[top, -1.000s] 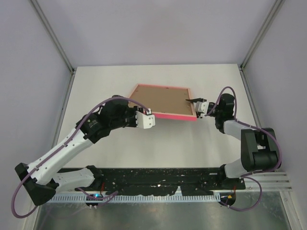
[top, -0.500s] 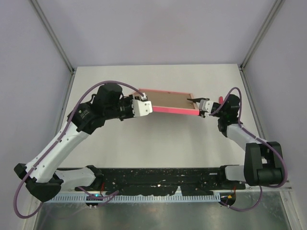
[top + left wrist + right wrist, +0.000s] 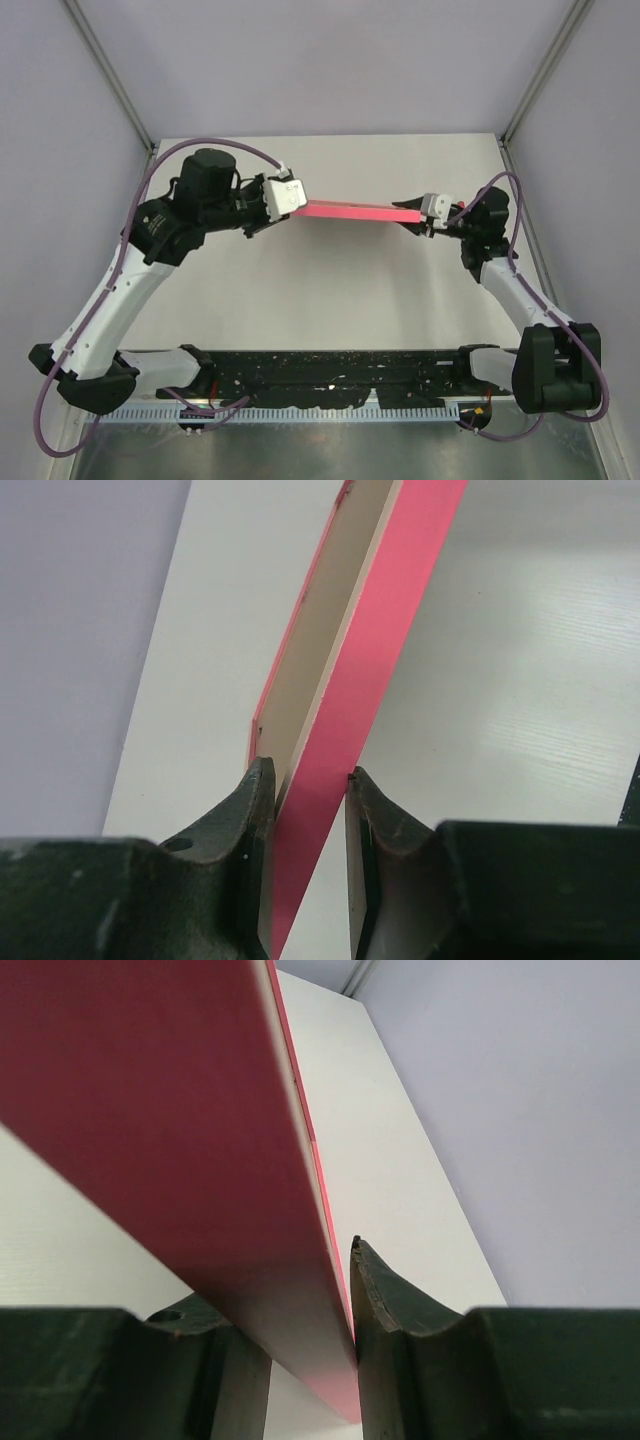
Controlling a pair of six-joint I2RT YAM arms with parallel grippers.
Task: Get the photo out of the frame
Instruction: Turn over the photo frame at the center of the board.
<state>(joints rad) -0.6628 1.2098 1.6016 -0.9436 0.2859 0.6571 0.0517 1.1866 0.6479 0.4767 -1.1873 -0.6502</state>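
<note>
The bright-pink frame (image 3: 355, 211) is held up off the table, seen edge-on in the top view as a thin pink bar between the two arms. My left gripper (image 3: 297, 203) is shut on its left end, and the left wrist view shows the pink edge (image 3: 350, 710) running up from between the fingers with a pale inner face beside it. My right gripper (image 3: 412, 214) is shut on its right end, and the right wrist view shows the frame's pink side (image 3: 170, 1140) clamped between the fingers. The photo is hidden.
The white table (image 3: 330, 290) lies below the raised frame, with grey enclosure walls at the back and both sides. Metal posts stand at the back corners (image 3: 150, 145). The black arm-base rail (image 3: 330, 375) runs along the near edge.
Both arms have raised the frame and tipped it from lying with its brown back visible to edge-on. The left gripper moved up; the right gripper moved up too.
</note>
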